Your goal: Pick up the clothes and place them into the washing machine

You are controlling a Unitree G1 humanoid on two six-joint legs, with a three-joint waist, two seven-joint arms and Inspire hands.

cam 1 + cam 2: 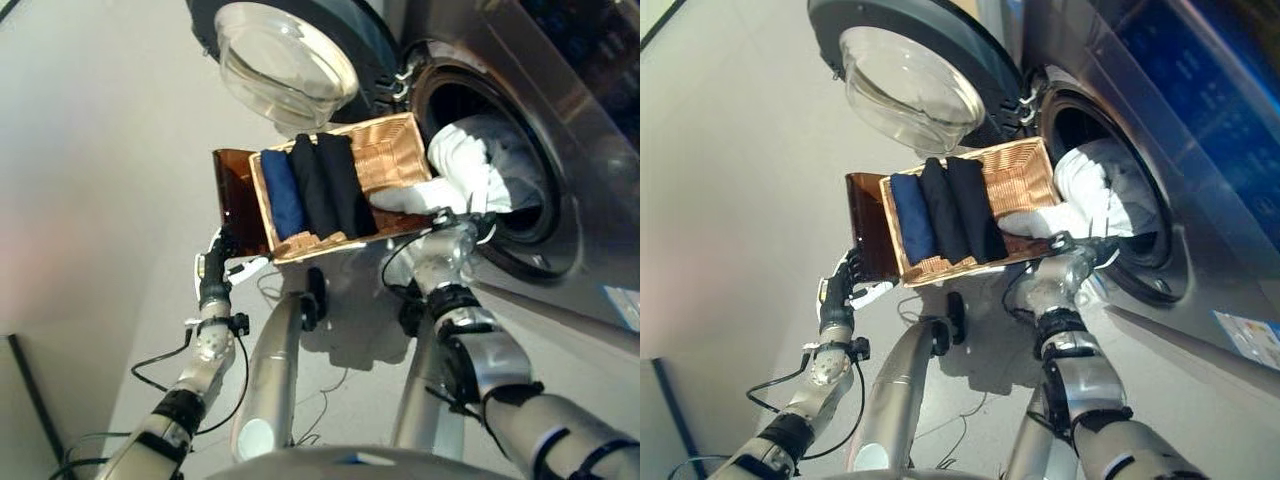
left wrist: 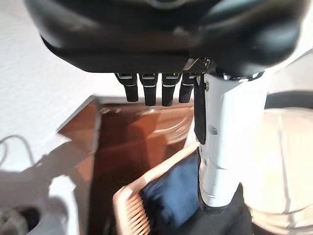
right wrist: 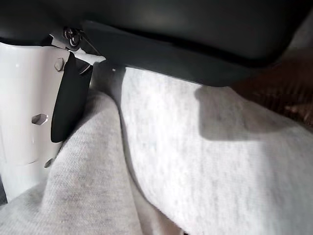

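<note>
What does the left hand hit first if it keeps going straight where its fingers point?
Most likely the brown stand under the wicker basket: the left hand has straight fingers aimed at the stand's near side. Depth is unclear, so the gap can't be judged.

Wicker basket (image 1: 385,150) stands beside brown panel (image 1: 235,195).

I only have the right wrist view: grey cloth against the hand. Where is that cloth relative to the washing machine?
Observer: The white garment drapes from the wicker basket into the washing machine's open drum, with the right hand against it.
Reviewer: What else is in the basket?
Observer: A blue folded garment and two dark garments.
Reviewer: And the left hand?
Observer: The left hand is open, holding nothing, beside a brown panel on the basket's side away from the machine.
</note>
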